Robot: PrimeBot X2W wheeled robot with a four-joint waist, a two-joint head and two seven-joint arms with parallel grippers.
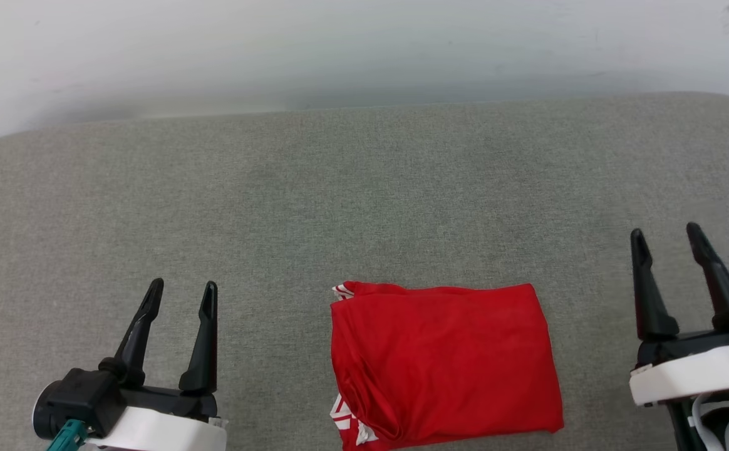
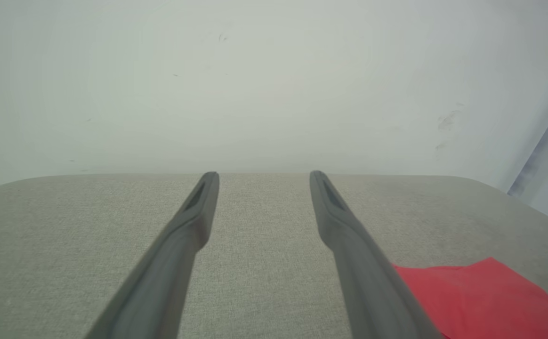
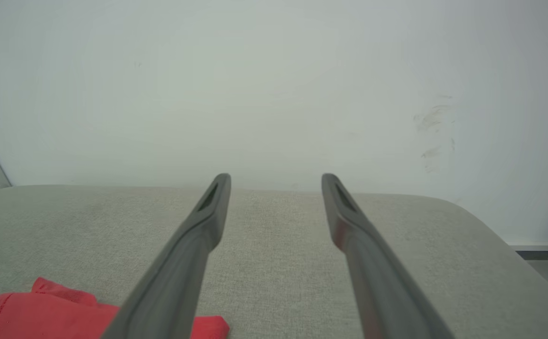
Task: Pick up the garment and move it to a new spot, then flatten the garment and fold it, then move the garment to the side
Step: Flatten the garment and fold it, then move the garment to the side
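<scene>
The garment [image 1: 443, 366] lies folded into a red rectangle near the front edge of the grey cushioned surface [image 1: 364, 188], with striped white trim peeking out at its left corners. My left gripper [image 1: 183, 289] hovers open to the left of it, with nothing between its fingers. To the right of the garment my right gripper [image 1: 666, 235] also stands open and holds nothing. In the left wrist view, my left gripper [image 2: 261, 179] points at the far wall with the garment [image 2: 486, 296] at lower right. My right gripper [image 3: 276, 181] shows the garment [image 3: 38, 310] at lower left.
A pale wall [image 1: 364, 50] runs right behind the surface's far edge. The surface's far corners are rounded. Bare grey fabric stretches behind the garment and to both sides.
</scene>
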